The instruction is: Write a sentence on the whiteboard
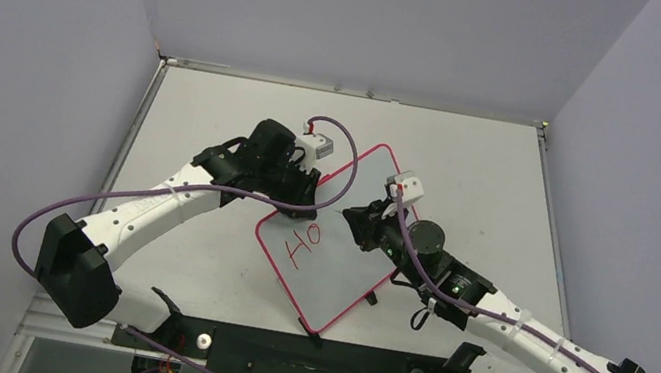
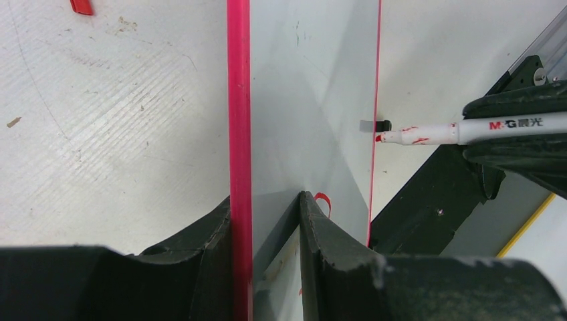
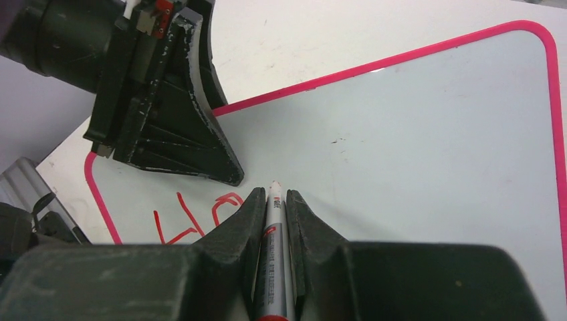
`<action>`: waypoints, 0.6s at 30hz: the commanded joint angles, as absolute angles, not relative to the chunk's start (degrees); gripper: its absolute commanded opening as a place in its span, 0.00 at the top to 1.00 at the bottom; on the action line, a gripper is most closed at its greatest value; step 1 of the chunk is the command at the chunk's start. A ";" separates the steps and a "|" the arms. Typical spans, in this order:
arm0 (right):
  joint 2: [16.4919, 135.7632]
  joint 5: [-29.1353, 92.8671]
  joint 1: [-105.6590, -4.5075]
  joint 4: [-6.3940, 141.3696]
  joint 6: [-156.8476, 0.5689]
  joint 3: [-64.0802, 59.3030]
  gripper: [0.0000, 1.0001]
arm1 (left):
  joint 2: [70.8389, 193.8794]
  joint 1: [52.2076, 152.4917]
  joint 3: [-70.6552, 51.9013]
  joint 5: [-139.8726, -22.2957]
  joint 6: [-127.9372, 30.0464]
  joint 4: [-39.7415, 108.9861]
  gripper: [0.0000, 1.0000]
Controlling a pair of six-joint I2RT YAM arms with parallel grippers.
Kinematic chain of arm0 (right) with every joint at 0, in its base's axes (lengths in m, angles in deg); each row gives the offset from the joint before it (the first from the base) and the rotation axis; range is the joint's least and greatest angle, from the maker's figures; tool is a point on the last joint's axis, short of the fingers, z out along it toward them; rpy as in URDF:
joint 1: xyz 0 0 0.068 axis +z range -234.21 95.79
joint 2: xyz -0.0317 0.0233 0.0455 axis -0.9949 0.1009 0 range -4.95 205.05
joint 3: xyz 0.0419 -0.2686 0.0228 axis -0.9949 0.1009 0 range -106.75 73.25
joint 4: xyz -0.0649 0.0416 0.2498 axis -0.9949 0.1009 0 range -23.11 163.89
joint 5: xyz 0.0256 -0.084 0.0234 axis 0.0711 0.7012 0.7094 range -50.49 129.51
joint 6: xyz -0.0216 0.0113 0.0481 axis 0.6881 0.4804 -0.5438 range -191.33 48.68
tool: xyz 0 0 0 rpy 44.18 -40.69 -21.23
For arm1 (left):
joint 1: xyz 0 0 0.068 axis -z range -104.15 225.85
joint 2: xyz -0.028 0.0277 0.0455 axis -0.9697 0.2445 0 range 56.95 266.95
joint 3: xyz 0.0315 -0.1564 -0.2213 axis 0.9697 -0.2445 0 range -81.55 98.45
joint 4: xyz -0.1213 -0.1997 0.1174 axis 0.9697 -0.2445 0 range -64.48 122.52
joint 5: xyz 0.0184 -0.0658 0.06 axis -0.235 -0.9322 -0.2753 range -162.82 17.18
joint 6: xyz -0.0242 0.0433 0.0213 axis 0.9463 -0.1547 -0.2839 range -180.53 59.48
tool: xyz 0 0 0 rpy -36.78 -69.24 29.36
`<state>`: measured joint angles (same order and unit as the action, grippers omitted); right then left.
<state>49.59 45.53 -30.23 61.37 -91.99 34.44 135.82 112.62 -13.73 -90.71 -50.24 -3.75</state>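
**Whiteboard and marker at an early stage of writing.** The left pincer (image 2: 267, 200) is clamped on the edge of the whiteboard (image 3: 414, 127), and the red-pink rim runs between its two black fingers (image 2: 200, 244). The right pincer (image 3: 274, 194) is closed on a marker (image 3: 273, 247). The barrel lies along the slot between its fingers, and the nib sits just ahead of the fingertips over the board. Contact with the surface cannot be told.

The sentence (image 3: 197, 217), so far only the red letters "HO", lies just left of the right pincer's fingertips, near the tip of the left pincer.

- **Materials:** The board is a thin flat panel with a glossy white face and rounded corners. The marker is a smooth white plastic cylinder, smeared with red near the nib. The table (image 2: 100, 100) is matte, finely ribbed and scuffed.
- **Handling, as judged:** The board is probably light and stiff, and its slick face would likely slide under pen pressure. It is best held at the rim, clear of the writing area — as here. The round barrel could twist or slip, so it wants a firm grip close to the nib
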 commanded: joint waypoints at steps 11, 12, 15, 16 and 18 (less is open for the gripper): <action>54.21 41.33 -31.26 59.57 -90.56 31.37 1.00 | 136.94 113.20 -15.45 -77.97 -58.85 -7.10 1.00; 54.73 40.86 -31.27 59.41 -90.56 31.30 1.00 | 137.02 113.20 -15.45 -78.00 -58.81 -7.11 1.00; 55.75 40.49 -31.27 58.81 -90.63 30.95 1.00 | 137.22 113.20 -15.45 -78.02 -58.84 -7.07 1.00; 56.17 40.30 -31.23 58.68 -90.64 30.87 1.00 | 137.25 113.20 -15.45 -78.01 -58.85 -7.05 1.00; 56.66 40.12 -31.24 58.23 -90.85 30.68 1.00 | 137.20 113.16 -15.45 -77.93 -58.83 -7.10 1.00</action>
<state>55.75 41.51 -30.93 61.33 -91.25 33.59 135.82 112.67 -13.73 -90.52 -50.24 -3.75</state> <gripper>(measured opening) 0.099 0.262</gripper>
